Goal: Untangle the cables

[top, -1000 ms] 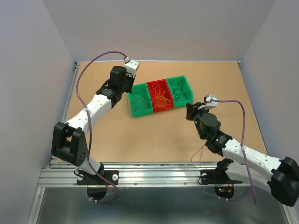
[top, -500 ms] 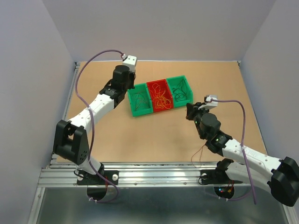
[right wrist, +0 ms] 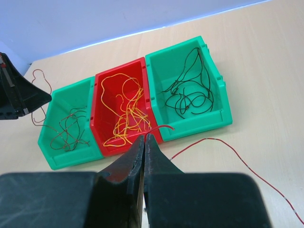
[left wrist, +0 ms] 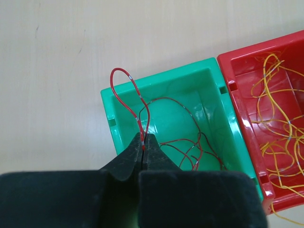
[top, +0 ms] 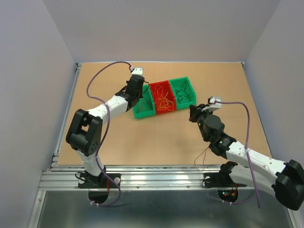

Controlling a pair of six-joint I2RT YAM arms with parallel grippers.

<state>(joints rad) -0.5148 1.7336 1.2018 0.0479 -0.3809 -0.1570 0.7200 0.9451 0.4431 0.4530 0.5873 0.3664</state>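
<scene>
Left arm [top: 111, 102] stretched forward, fingers [left wrist: 126, 164] pinched together — right arm [top: 237, 152] raised and angled inward, fingers [right wrist: 130, 160] likewise closed

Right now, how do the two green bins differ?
The left green bin holds dark red wires; the right green bin holds black wires. The left tool, shut on a red wire, hangs over the left green bin; nothing hangs over the right green bin. Both share shape and flank the red bin.

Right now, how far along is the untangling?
Done: yellow strands lie in the red bin, black ones in the right green bin, red ones in the left green bin. In hand: the left gripper pinches a red loop at that bin's edge; the right gripper holds another red strand trailing on the table. Left: binning both.
</scene>
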